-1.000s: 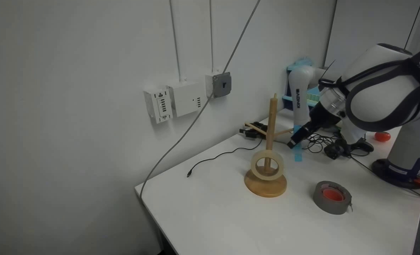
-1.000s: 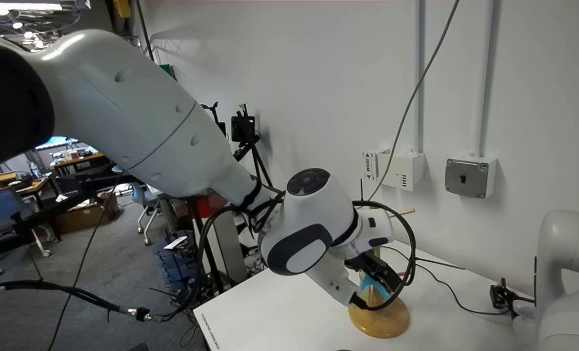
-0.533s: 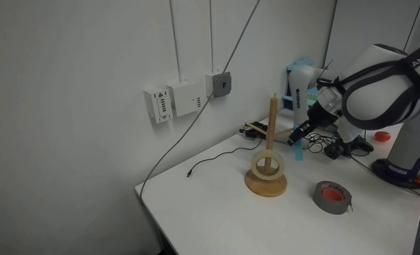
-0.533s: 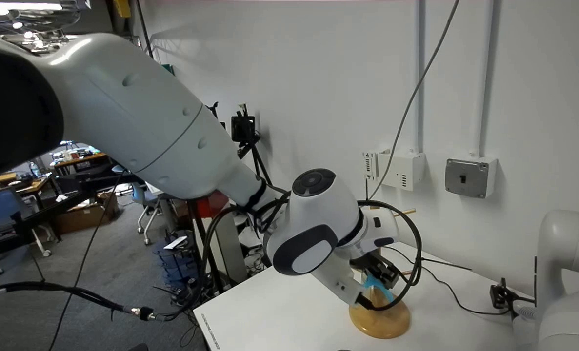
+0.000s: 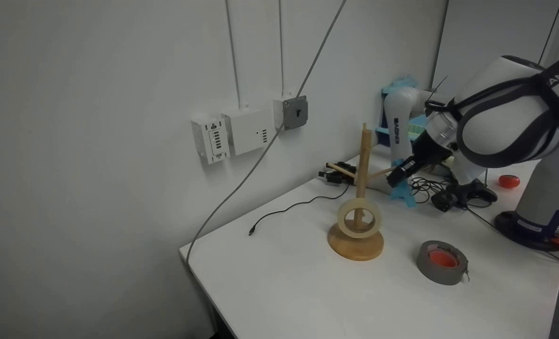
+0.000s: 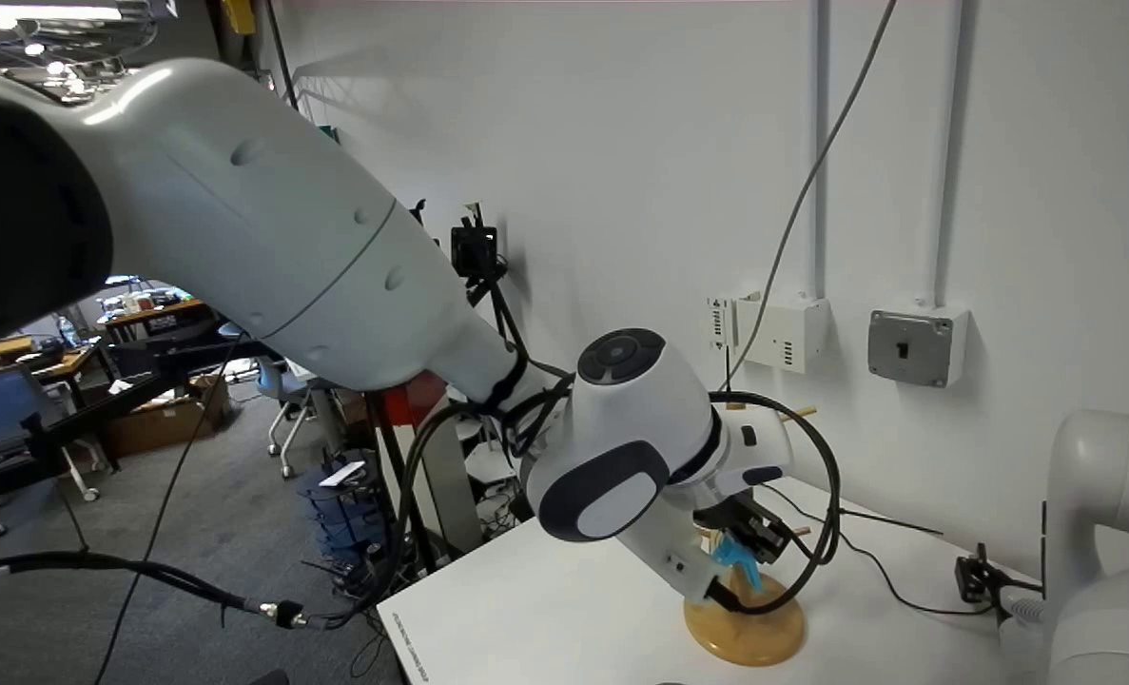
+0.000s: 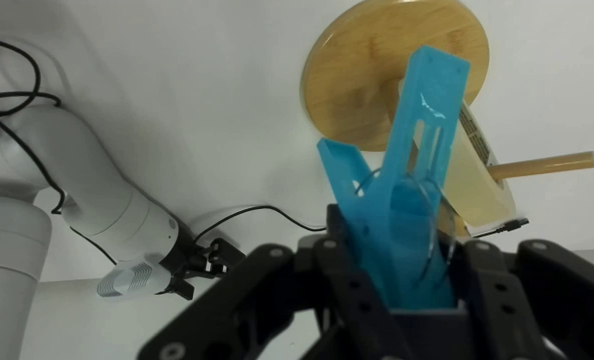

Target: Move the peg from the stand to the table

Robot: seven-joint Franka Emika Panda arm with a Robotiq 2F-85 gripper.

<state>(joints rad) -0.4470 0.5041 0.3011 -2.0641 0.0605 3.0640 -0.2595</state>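
The peg (image 7: 377, 210) is a light-blue plastic clip with wire springs, and my gripper (image 7: 399, 232) is shut on its near end. Its two far ends are spread apart in the wrist view, over the round wooden base of the stand (image 7: 347, 75). In both exterior views the peg (image 5: 404, 194) (image 6: 737, 557) hangs below the gripper (image 5: 393, 180), close to the end of one of the side arms on the stand (image 5: 350, 246). I cannot tell whether peg and arm touch. The white table (image 5: 298, 282) lies beneath.
A pale tape roll (image 5: 344, 221) hangs on the stand. On the table sit a dark grey tape roll (image 5: 427, 268), a black cable (image 5: 303, 203), tangled leads and a red object (image 5: 508, 181). Another white robot arm (image 7: 101, 180) stands close by.
My gripper has closed on the peg, and the peg's free ends have spread apart. Gripper and peg have shifted slightly up and right in an exterior view; the stand has shifted a little too.
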